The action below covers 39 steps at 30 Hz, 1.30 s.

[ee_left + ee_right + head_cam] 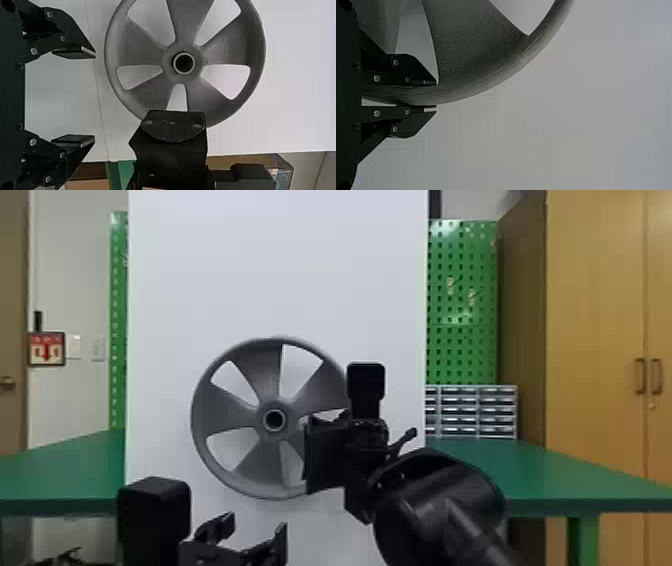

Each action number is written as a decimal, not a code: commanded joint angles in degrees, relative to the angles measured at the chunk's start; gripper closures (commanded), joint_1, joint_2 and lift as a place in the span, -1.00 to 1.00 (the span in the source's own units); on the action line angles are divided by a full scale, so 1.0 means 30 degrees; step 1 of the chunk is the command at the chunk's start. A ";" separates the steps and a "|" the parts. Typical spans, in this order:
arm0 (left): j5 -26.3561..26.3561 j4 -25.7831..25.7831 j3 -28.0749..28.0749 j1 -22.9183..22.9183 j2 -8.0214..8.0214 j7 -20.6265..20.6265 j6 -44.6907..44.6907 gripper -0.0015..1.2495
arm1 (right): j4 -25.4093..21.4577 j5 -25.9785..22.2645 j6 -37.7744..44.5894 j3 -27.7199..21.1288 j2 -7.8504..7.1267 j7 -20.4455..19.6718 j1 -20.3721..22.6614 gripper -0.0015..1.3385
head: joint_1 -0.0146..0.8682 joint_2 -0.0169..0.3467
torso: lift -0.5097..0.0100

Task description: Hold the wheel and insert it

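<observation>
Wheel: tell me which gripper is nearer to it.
Right. The right gripper holds the wheel by its rim; the left gripper is open, below the wheel in the head view, not touching it.

We take this for a workshop or a robotics lab. Beyond the right gripper and out to both sides of it, we see a green worktop. To the gripper's right and higher up stands a green perforated tool panel, with a bank of small-parts drawers below it; farther right is a tall wooden cupboard. Well to the gripper's left, we find a red-arrow sign on the wall.
</observation>
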 commanded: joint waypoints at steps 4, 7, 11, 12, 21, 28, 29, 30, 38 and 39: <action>0.0004 0.0000 0.0020 0.0001 0.0000 -0.0001 0.0001 -0.21 | 0.0001 0.0006 -0.0087 -0.0117 0.0013 -0.0107 0.0080 0.96 | -0.97 -0.78 | -0.92; 0.0004 0.0000 -0.0009 0.0001 0.0000 -0.0001 0.0001 -0.21 | 0.0001 0.0006 -0.0117 -0.0117 0.0013 -0.0107 0.0080 0.95 | -0.97 -0.78 | -0.92; 0.0004 0.0000 0.0020 0.0001 0.0000 -0.0001 0.0001 -0.21 | 0.0001 -0.0170 -0.0292 -0.0146 0.0013 -0.0077 0.0168 0.74 | -0.97 -0.78 | -0.92; 0.0004 0.0000 0.0020 0.0001 0.0000 -0.0001 0.0001 -0.21 | 0.0001 -0.0199 -0.0322 -0.0146 0.0013 -0.0077 0.0197 0.56 | -0.97 -0.77 | -0.92; 0.0033 0.0000 0.0020 0.0001 0.0000 -0.0001 -0.0028 -0.21 | 0.0118 0.0035 -0.0556 -0.0556 0.0013 0.1212 0.0314 -0.34 | -0.97 -0.77 | -0.92; 0.0033 0.0000 -0.0009 0.0001 0.0000 -0.0001 -0.0028 -0.21 | 0.0382 0.0182 -0.0702 -0.0908 0.0013 0.2471 0.0314 -1.00 | -0.97 -0.77 | -0.92; 0.0033 0.0000 -0.0009 0.0001 0.0000 -0.0001 -0.0057 -0.21 | 0.0411 0.0182 -0.0702 -0.0937 0.0013 0.2589 0.0314 -1.00 | -0.97 -0.77 | -0.92; 0.0033 0.0000 -0.0009 0.0001 0.0000 -0.0001 -0.0028 -0.21 | 0.0411 0.0182 -0.0702 -0.0967 0.0013 0.2647 0.0314 -1.00 | -0.97 -0.77 | -0.92; 0.0033 0.0000 -0.0009 0.0001 0.0000 0.0029 -0.0057 -0.21 | 0.0469 0.0182 -0.0790 -0.1084 0.0013 0.3116 0.0344 -1.00 | -0.97 -0.77 | -0.92; 0.0004 0.0000 -0.0009 0.0001 0.0000 -0.0001 -0.0057 -0.21 | 0.0469 0.0182 -0.0790 -0.1084 0.0013 0.3145 0.0344 -1.00 | -0.97 -0.77 | -0.92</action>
